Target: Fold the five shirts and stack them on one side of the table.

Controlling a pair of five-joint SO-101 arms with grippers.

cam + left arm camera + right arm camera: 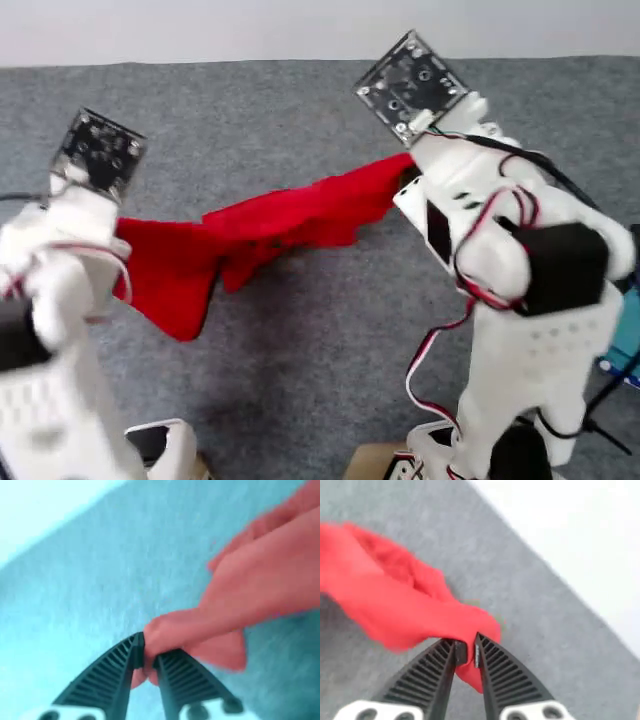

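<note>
Shirt (250, 235), bright red, hangs stretched across the middle of the bench (320, 375): left fingers (135, 650) clamped on one end, right fingers (456, 654) pinched tight on the other.

A: Shirts: we count one, the red shirt (260, 225).
B: Agreed. Arms: we log two, the left arm (60, 300) and the right arm (520, 270), one at each end of the shirt.
A: Grippers: two, the left gripper (149, 647) and the right gripper (468, 641), each pinching the shirt.
B: One grey mat (300, 120) beneath the shirt.
</note>
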